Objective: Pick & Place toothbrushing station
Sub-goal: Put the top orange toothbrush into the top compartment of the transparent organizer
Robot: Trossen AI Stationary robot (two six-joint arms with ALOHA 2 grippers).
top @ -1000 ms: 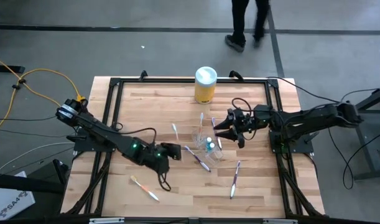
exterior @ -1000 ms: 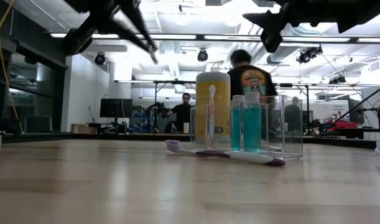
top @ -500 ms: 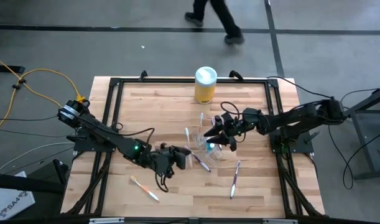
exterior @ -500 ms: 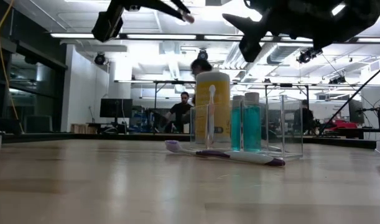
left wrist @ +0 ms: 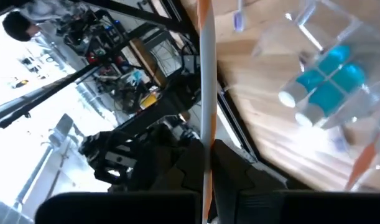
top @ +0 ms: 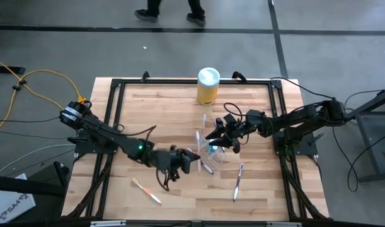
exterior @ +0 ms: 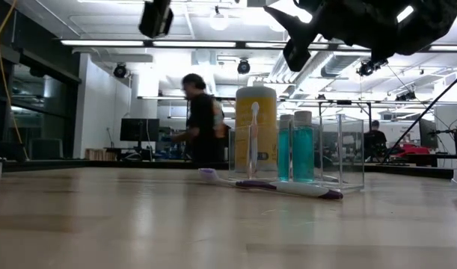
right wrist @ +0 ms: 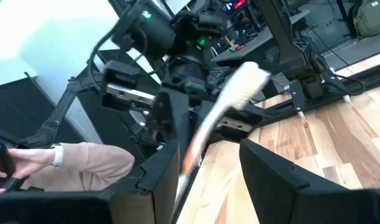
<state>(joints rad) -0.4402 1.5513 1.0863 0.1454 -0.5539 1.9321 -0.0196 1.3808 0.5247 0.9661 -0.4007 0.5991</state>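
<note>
Toothbrushes lie scattered on the wooden bench (top: 148, 107): an orange one (top: 146, 190) nearest the front edge at the left, a purple one (top: 237, 181) at front right, well apart from each other. Farther in, the left gripper (top: 191, 162) is clamped shut on an orange-and-white toothbrush (left wrist: 205, 93), held close beside the clear plastic cup (top: 212, 150). The small blue tube (exterior: 298, 148) stands upright inside the cup, and a pink toothbrush (exterior: 254, 138) stands in it too. Another purple toothbrush (exterior: 269, 185) lies flat just in front of the cup. The right gripper (top: 225, 133) hovers at the cup's far side, fingers spread, with nothing between them. Beyond stands a yellow canister (top: 208, 86). A person (exterior: 198, 128) crosses the room behind.
</note>
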